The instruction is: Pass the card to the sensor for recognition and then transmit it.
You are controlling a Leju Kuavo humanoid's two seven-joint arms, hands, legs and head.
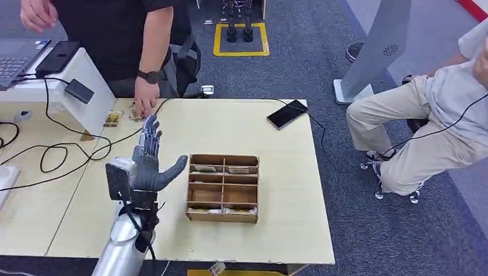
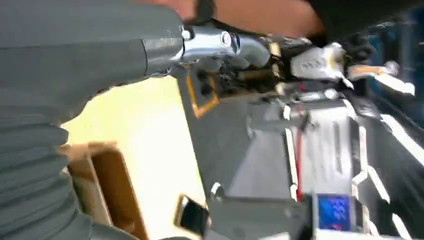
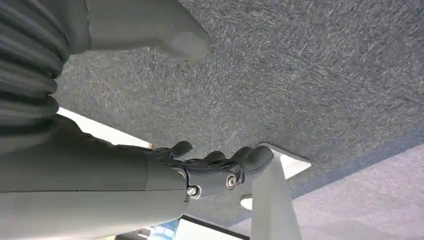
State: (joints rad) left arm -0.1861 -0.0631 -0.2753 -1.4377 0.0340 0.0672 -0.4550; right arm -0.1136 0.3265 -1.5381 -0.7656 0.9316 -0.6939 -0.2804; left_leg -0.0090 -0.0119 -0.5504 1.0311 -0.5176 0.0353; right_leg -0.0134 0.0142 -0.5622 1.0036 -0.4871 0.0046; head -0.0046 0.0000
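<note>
1. The left hand [image 1: 148, 164] is up above the pale wooden bench [image 1: 288, 218], fingers spread and pointing away from the robot, thumb stuck out toward the brown wooden compartment box [image 1: 222, 187]; it is released, holding nothing.
2. That box is our landmark: one box, lying on the bench just to the right of the left hand, divided into two columns of compartments.
3. Flat pieces that look like cards [image 1: 205, 168] lie in the box's far row and near row; how many there are cannot be told.
4. More small yellowish card-like pieces [image 1: 113, 118] sit on the bench beyond the box on its far left, two little clusters, one of them under a person's hand [image 1: 145, 103].
5. That person in a black shirt [image 1: 115, 34] stands beyond the bench, a dark watch on the wrist, fingers touching the bench edge.
6. One white slanted stand [image 1: 86, 86] sits far left of the box, with a black flat device [image 1: 57, 56] on top and a small black box [image 1: 79, 91] on its face.
7. One black phone [image 1: 287, 114] lies beyond the box to its right, a cable running from it.
8. A second person in beige trousers [image 1: 397, 126] sits off to the box's right, clear of the bench.
9. The right hand [image 3: 210, 167] hangs over grey carpet [image 3: 325, 75], fingers held open, grasping nothing.
</note>
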